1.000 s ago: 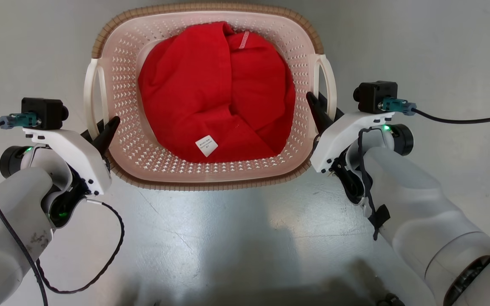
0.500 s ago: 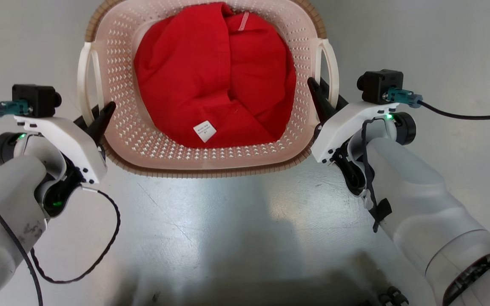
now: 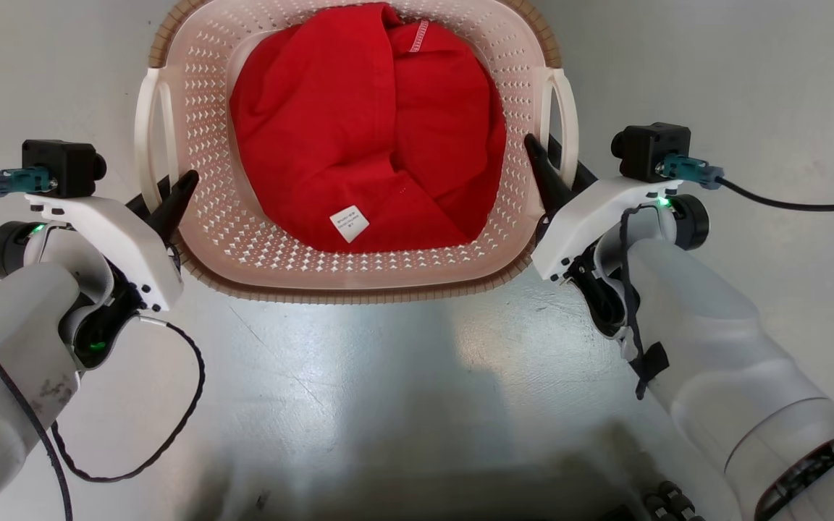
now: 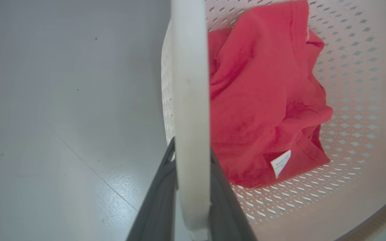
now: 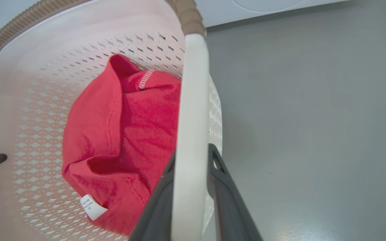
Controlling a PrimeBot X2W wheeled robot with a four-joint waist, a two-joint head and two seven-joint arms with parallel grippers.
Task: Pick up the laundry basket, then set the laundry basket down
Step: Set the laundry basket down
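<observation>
While left hand (image 3: 174, 192) and right hand (image 3: 541, 158) clamp white loop handles (image 3: 148, 137) of the cream perforated plastic laundry basket (image 3: 359, 288) | risk: uneven arms could tilt it, letting a handle slip free

Pale grey forearms (image 3: 699, 325) carry white brackets (image 3: 109, 231), black camera blocks (image 3: 55, 163) with teal plugs (image 3: 15, 181), black cables (image 3: 786, 205), dark jaws.

The laundry basket (image 3: 243, 239) is smooth cream plastic; its rim (image 3: 359, 293) brown, ribbed like weave. The red garment (image 3: 330, 145) is soft matt knit cloth. The floor (image 3: 359, 405) is smooth glossy grey. My fingers (image 4: 156, 207) look matt dark plastic.
</observation>
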